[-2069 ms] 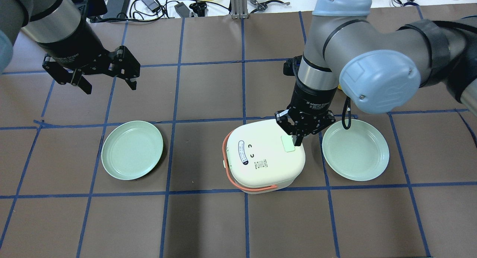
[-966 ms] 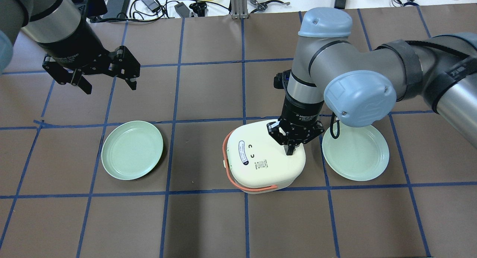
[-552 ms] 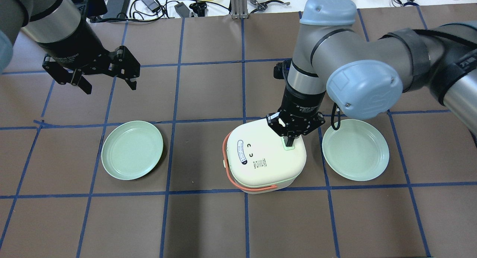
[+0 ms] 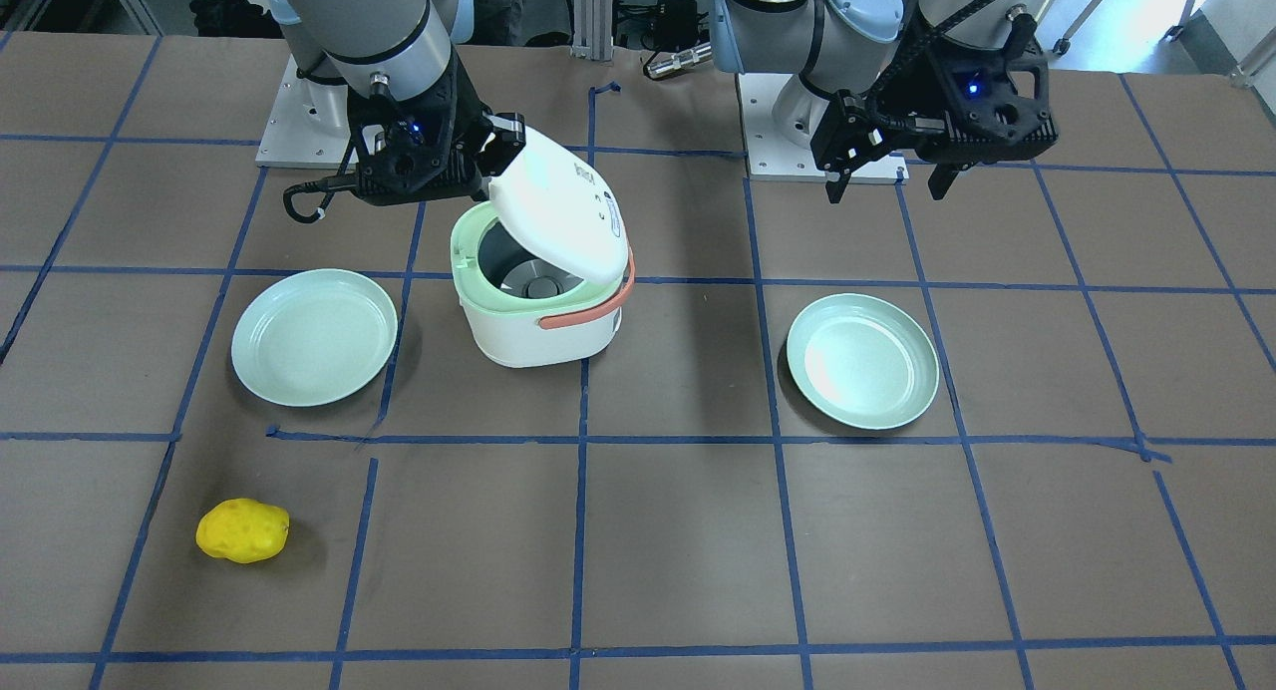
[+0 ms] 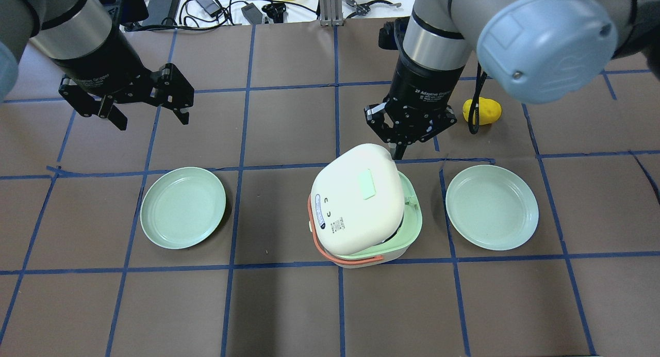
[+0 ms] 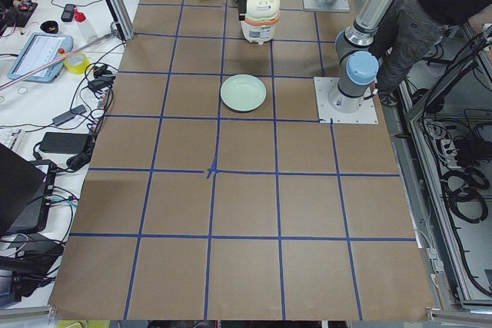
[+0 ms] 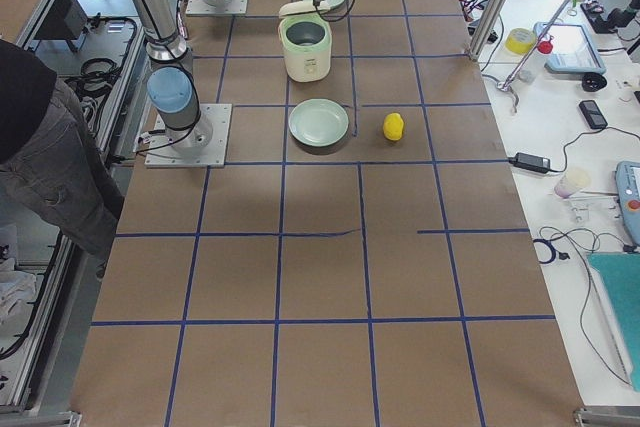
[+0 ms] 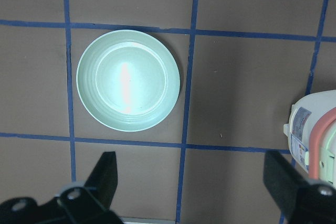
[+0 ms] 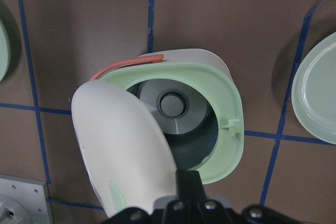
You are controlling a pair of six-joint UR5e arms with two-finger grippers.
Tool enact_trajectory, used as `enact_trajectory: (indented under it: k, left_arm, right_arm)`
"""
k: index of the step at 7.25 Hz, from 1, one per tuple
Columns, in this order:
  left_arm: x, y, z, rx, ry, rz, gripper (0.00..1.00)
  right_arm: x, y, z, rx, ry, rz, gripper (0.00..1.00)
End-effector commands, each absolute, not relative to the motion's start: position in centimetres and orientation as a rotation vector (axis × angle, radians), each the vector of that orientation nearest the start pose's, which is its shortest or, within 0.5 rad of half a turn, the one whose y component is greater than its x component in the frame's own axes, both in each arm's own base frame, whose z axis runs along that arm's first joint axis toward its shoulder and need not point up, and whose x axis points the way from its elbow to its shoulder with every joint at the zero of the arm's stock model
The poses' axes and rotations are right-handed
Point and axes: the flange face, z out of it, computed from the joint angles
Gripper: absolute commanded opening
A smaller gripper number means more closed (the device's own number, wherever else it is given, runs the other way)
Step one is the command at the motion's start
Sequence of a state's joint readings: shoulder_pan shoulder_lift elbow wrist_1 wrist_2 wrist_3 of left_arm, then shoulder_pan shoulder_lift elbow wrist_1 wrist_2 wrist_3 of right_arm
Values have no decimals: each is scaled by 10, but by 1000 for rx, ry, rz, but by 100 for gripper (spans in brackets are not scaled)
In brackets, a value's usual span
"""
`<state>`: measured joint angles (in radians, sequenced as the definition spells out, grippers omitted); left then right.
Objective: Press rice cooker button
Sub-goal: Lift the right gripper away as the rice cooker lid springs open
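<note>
The white rice cooker (image 5: 361, 243) with an orange handle stands at mid-table, and its lid (image 5: 356, 199) is tilted open. The pale green button (image 5: 367, 183) shows on top of the lid. The front view shows the green rim and the inner pot (image 4: 528, 271). My right gripper (image 5: 398, 150) is shut and empty. It hangs right at the lid's raised edge and seems to touch it. Its wrist view looks down into the open pot (image 9: 176, 111), with the lid (image 9: 126, 150) beside it. My left gripper (image 5: 152, 120) is open and empty, high over the far left.
One pale green plate (image 5: 183, 207) lies left of the cooker and another (image 5: 491, 207) lies right of it. A yellow lumpy object (image 5: 487, 111) sits beyond the right plate. Cables and tools lie along the far table edge.
My right gripper was pressing the lid's green button. It has since lifted and moved back toward the far side. The lid has sprung open. The left arm has not moved.
</note>
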<state>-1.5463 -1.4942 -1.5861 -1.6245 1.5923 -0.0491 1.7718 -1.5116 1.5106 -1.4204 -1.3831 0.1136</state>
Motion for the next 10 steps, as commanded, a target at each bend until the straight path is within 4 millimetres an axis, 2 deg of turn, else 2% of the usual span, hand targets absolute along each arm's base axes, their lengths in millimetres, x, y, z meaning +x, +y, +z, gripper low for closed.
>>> enact_trajectory:
  k: [1, 2, 3, 4, 6, 7, 9, 10]
  left_arm:
    - [-120, -462, 511, -115, 3118, -12, 100]
    - [-120, -462, 511, -115, 3118, -12, 100]
    - [-120, -462, 511, -115, 3118, -12, 100]
    - [-120, -462, 511, -115, 3118, -12, 100]
    - [-120, -462, 511, -115, 3118, -12, 100]
    - [-120, -462, 511, -115, 3118, -12, 100]
    - [-120, -463, 511, -115, 3118, -10, 100]
    - [-120, -462, 511, -115, 3118, -12, 100]
  right_arm:
    - [239, -475, 516, -83, 2972, 130, 43]
    - [225, -484, 524, -43, 2975, 98, 70]
    - [200, -494, 525, 27, 2987, 83, 100]
    - [176, -500, 525, 56, 3065, 71, 100]
    - [161, -504, 522, 68, 3137, 61, 100]
    - [152, -506, 518, 101, 3138, 80, 100]
    - [107, -517, 507, 230, 3120, 118, 100]
    - [102, -516, 502, 248, 3120, 132, 100]
